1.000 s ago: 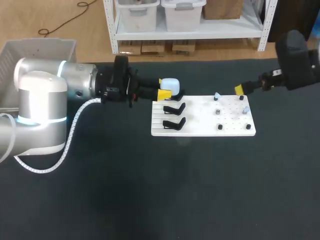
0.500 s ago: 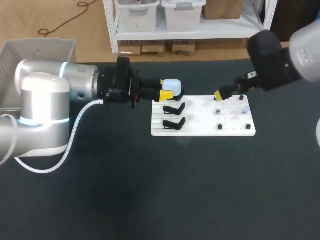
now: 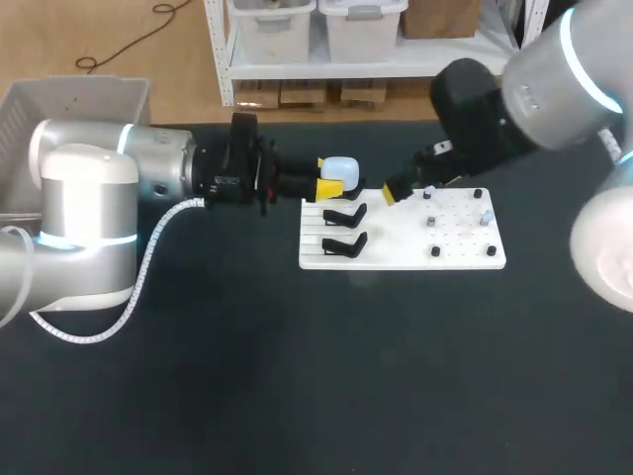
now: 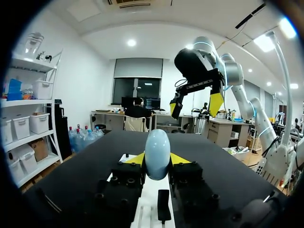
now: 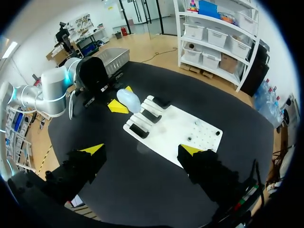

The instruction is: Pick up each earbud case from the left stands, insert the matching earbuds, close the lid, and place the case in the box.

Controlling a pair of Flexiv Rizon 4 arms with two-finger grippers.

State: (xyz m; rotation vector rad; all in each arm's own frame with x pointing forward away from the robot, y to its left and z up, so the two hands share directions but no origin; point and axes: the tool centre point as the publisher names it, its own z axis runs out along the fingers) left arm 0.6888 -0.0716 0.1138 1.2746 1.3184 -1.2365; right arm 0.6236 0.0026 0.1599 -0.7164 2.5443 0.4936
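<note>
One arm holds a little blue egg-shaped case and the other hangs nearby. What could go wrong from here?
1. The earbud case is smooth and rounded, pinched by the left jaws only low on its sides; it might slip or twist out.
2. The right jaws, wide open, hang over the white board close to the case; the two arms could bump.
3. The earbuds are tiny; a clumsy grab might knock them away.

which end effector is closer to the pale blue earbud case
Left. The left end effector is shut on the earbud case; the right end effector hangs open above the white board, apart from it.
</note>
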